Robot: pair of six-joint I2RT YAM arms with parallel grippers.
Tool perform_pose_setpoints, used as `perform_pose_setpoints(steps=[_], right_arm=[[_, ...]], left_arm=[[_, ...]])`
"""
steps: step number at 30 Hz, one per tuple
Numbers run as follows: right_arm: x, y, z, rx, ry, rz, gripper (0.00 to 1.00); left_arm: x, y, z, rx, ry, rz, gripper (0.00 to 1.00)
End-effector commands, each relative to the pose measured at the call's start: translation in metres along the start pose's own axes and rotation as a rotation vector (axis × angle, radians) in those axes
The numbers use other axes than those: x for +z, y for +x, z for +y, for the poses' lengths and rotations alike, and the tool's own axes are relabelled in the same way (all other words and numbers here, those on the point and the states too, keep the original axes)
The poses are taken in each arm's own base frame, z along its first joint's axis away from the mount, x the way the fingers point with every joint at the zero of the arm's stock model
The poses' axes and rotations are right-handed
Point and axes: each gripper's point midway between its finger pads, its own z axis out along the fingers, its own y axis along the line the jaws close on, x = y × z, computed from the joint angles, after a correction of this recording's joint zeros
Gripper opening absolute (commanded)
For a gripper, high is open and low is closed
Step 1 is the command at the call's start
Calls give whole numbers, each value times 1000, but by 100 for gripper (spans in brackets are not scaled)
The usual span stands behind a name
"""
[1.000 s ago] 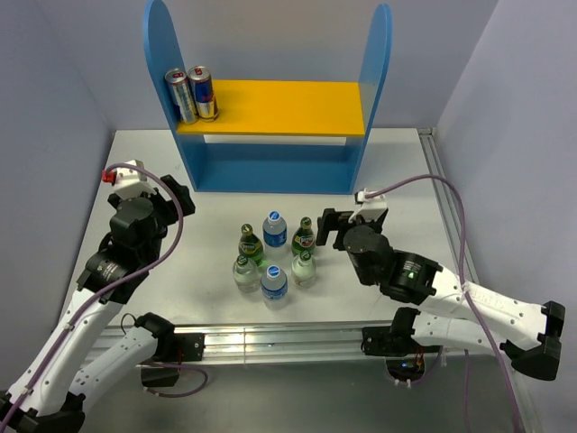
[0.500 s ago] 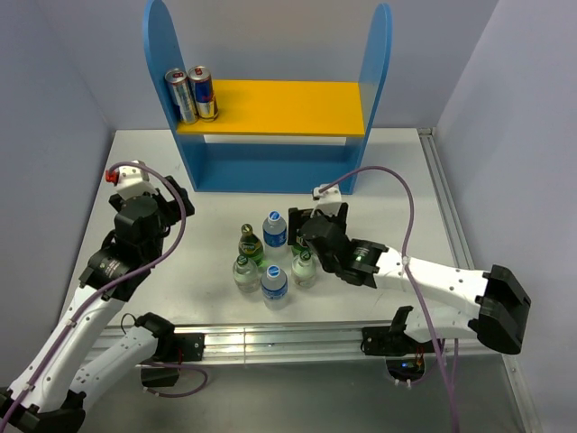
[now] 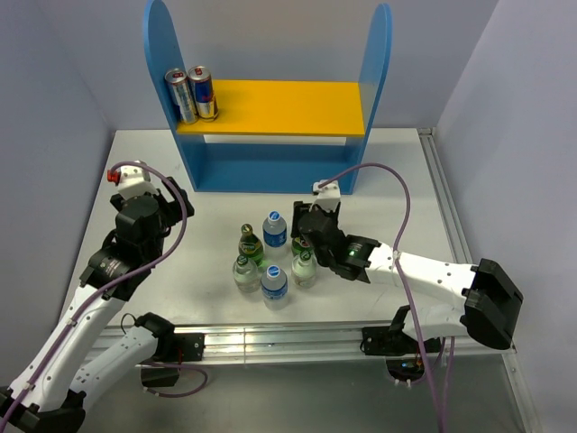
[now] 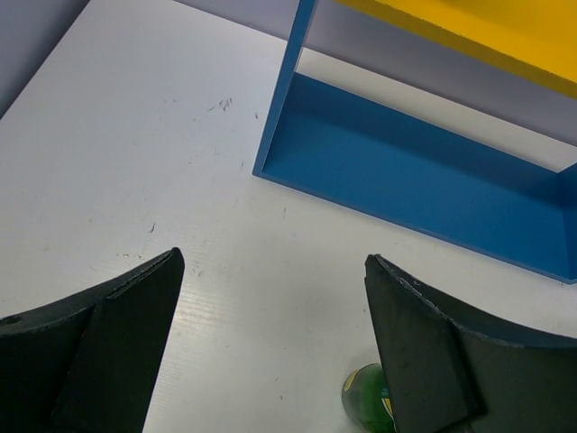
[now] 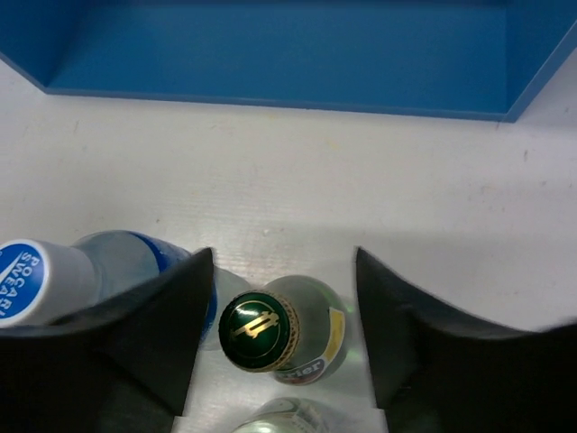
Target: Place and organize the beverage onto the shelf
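Note:
Six beverage bottles stand clustered mid-table: a left green one (image 3: 249,242), two with blue caps (image 3: 275,227) (image 3: 274,281), and two clear ones with green caps (image 3: 242,271) (image 3: 305,268). My right gripper (image 3: 303,236) (image 5: 283,254) straddles the right green bottle (image 5: 270,332). Its jaws stand close on both sides, and a thin gap shows on the right. A blue-capped bottle (image 5: 54,275) is just outside its left finger. My left gripper (image 3: 176,200) (image 4: 273,262) hangs open over bare table, with a green bottle (image 4: 365,401) by its right finger. The shelf (image 3: 270,108) stands at the back.
Two cans (image 3: 192,93) stand at the left end of the shelf's yellow upper board. The blue base (image 5: 270,45) (image 4: 415,171) holds nothing. A metal rail (image 3: 270,338) runs along the table's near edge, and grey walls close in both sides.
My right arm has swung left over the bottle cluster, and its jaws have narrowed around the right green bottle. The left gripper has narrowed slightly and barely moved.

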Motion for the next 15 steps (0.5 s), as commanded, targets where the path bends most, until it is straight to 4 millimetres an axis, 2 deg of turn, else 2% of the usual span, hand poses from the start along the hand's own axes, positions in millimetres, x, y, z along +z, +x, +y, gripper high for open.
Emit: perform_pose_setpoints(steps=[1,5,11,14,15], right_arm=[[7,-8,-3,59,34,-49,62],[13,-1,-7,54,62,-29,59],[15,7,-9,46,76,-5,64],[14,7,-10,49,81,-7,60],[14,7,-11,50,83,-7,55]], left_arm=[[-2,-13,-1,3,-1,-29,88],[-1,-13,-1,4,-5,-28,88],[0,-14,0,2,-7,-27,88],[1,-13,2,4,-12,-25,88],[1,-13,2,4,-13,-24,88]])
